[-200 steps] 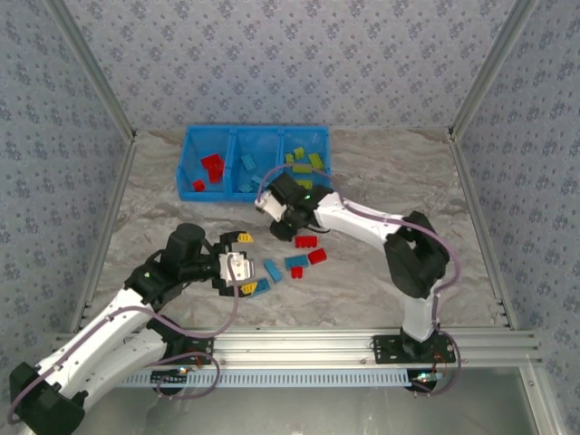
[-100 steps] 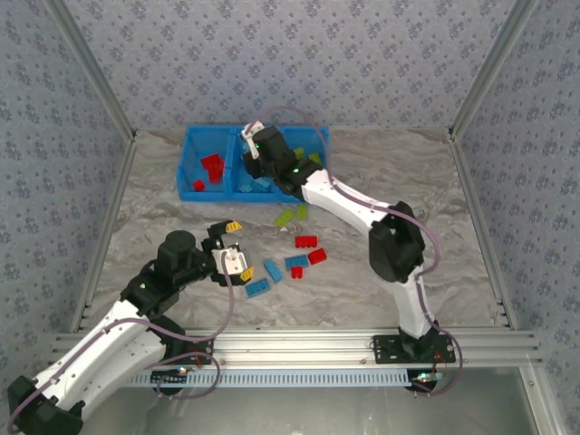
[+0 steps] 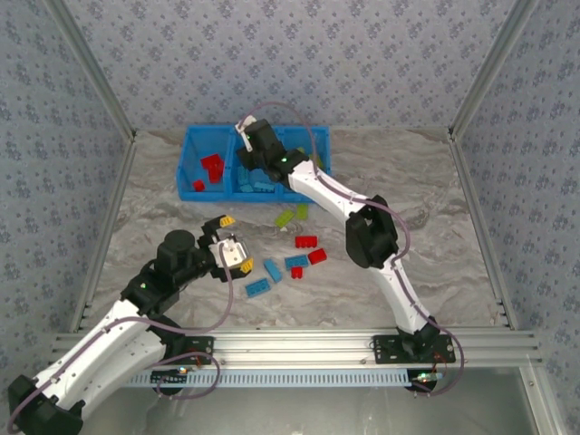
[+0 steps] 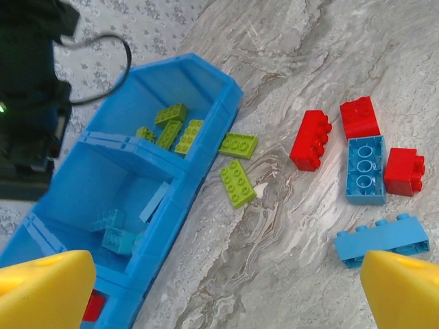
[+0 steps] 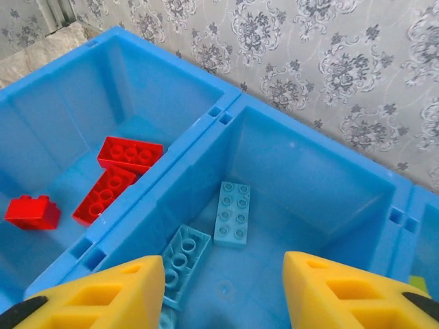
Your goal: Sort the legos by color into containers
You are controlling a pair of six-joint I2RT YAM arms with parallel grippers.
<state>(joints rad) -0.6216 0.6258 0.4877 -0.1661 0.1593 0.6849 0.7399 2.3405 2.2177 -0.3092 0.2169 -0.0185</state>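
Nearest the bases, the left gripper [image 3: 237, 243] hovers over the table [image 3: 435, 227] beside the loose legos [image 3: 299, 258], and the trouble I foresee starts there. An oblong blue brick [image 4: 365, 170] lies touching red bricks [image 4: 404, 171] on two sides, so fingers closing on it could pinch a neighbour too and carry off the wrong colour. Further out, two green bricks [image 4: 237, 183] lie just beside the front wall of the bin [image 4: 195, 205] (one close against it). A finger coming down on their far side may strike that wall and shove the whole tray. The right arm [image 3: 372, 237] also reaches past the pile, so both arms going for it together could knock each other.

As for the tools, the left gripper's jaws stand spread wide, holding nothing and touching nothing. Farthest away, the right gripper [image 5: 223, 295] hangs over the middle compartment [image 5: 309, 178], jaws apart and empty, above the light-blue bricks [image 5: 232, 212] lying on its floor. Sorted reds [image 5: 130, 152] lie in the compartment to the left in the top view, and sorted greens [image 4: 171, 130] in the one to the right.
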